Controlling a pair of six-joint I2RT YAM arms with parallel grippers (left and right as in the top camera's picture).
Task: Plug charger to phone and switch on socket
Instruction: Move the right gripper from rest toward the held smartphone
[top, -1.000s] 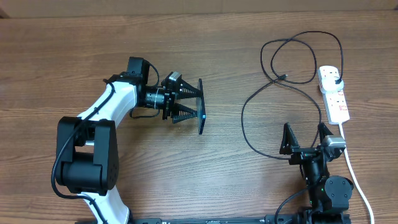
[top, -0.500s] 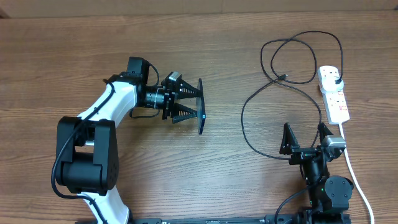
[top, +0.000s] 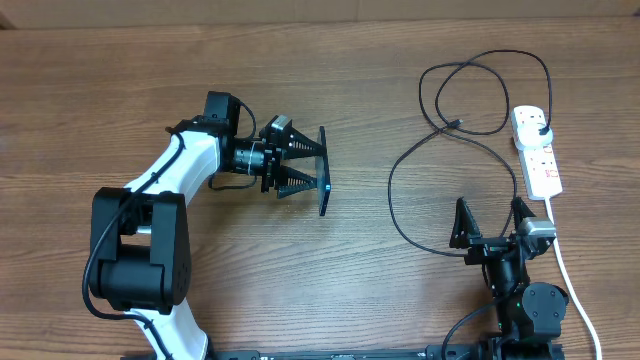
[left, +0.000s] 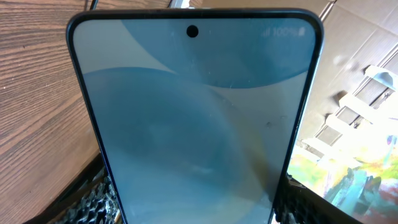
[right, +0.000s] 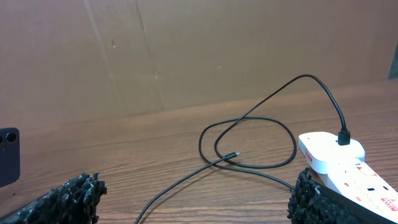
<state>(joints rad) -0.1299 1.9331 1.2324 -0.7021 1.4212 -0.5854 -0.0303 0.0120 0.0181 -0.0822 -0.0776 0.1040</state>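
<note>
Nothing has moved: the left tool (top: 305, 164) stays clamped on the phone (top: 323, 170), held on edge. The right tool (top: 489, 209) gapes wide, empty. The charger (top: 392, 195) loops across the worktop (top: 100, 100) between them, plugged into the socket (top: 537, 150).

Left arm (top: 185, 165), at eight o'clock in the overhead view: white shell over the long link, bulky black cylindrical joints, thin black cable (top: 92, 268) looping beside the base. Right arm (top: 545, 305), at five o'clock: compact, all black, small silver block (top: 537, 229) on top, black lead (top: 455, 330) curling off low down. Jaws on both black, triangular, tapering; knobbly, pitted black pads (right: 74, 196) close up.
</note>
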